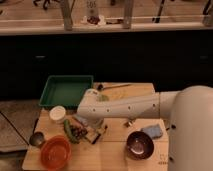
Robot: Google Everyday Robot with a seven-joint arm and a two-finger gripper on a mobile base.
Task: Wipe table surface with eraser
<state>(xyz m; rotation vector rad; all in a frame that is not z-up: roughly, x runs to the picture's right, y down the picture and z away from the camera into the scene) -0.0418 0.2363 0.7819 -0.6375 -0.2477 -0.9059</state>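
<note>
One end effector point(95, 131), grip state unclear, low mid table surface point(112, 150), nr red bowl point(55, 152).

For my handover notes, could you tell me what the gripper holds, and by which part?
Cannot be told: the gripper is low over the table surface among clutter, hidden by the arm.

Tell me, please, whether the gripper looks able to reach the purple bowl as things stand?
Probably yes. The gripper is low over the table, left of the purple bowl, with only bare planks between them.
</note>
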